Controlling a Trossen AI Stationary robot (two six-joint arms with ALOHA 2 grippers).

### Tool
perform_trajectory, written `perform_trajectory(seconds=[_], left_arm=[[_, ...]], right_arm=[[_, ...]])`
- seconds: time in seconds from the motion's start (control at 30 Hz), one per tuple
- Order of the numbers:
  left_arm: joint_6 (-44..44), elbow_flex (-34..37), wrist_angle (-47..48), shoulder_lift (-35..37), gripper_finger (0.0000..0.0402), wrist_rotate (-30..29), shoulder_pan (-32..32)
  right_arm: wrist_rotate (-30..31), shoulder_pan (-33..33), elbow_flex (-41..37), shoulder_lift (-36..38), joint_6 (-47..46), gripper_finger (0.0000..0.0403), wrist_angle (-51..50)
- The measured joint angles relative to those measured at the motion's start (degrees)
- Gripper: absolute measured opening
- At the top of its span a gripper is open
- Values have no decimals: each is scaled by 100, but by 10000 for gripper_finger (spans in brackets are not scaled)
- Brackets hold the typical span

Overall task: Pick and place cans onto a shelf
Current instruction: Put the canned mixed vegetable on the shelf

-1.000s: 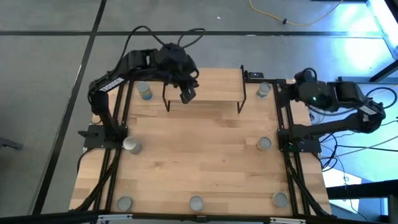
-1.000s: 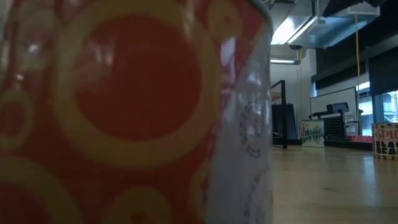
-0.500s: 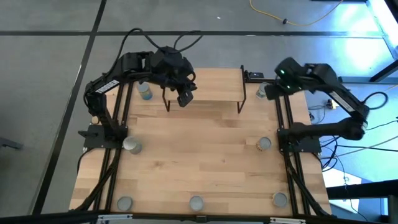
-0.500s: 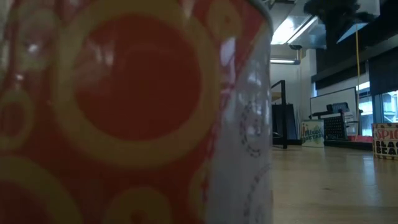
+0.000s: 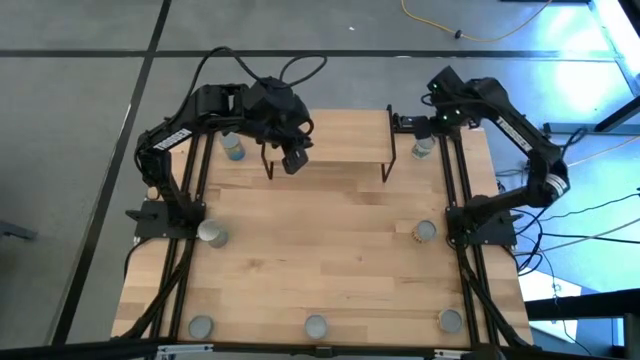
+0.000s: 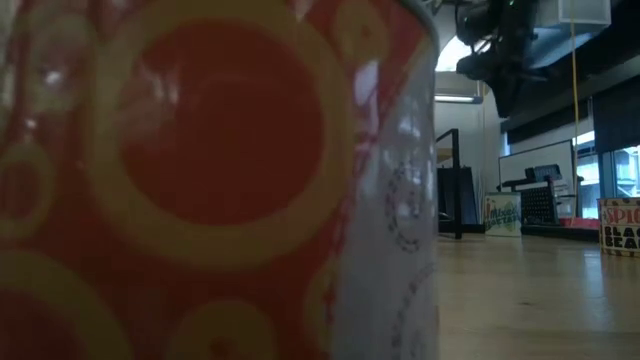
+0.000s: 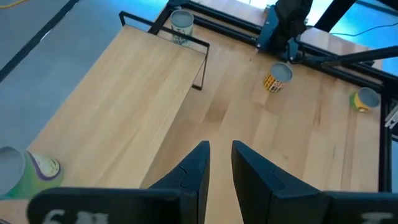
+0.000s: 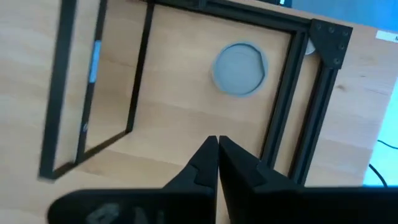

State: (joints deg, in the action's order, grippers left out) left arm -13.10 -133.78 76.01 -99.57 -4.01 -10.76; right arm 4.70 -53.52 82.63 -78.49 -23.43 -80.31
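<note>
Right pincer [image 8: 216,144] pressed together, above can [image 8: 240,68] at desk [image 5: 330,260] corner beside shelf [image 5: 345,135]. Left pincer [image 7: 219,155] slightly spread, empty, over shelf. Can probably rigid, light, slick metal; grip mid-sidewall.

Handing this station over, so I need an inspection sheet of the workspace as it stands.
Surface: light-wood table.
Job's things: shelf bare; seven cans on the table, one under the right arm, one blocking the low view.
Clutter: nothing seen.
Claws: left claw over the shelf's front edge, slightly open, empty; right claw shut, empty, near that can.
Cables: yellow cord on the floor.
Surroundings: grey floor.
</note>
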Motion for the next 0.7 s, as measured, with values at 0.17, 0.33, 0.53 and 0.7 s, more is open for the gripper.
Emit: perform_trajectory(seconds=[0.17,0.33,0.53,0.7], left_arm=[[13,0,74,0,61,0,0],[15,0,73,-2,61,0,0],[15,0,74,-2,61,-2,-2],[15,0,74,-2,61,0,-2]], right_arm=[[-151,-42,0,-378,396,26,-28],[-328,-39,-2,-552,821,39,81],[-369,-37,-2,-537,1017,15,114],[-251,-39,-2,-536,899,21,131]])
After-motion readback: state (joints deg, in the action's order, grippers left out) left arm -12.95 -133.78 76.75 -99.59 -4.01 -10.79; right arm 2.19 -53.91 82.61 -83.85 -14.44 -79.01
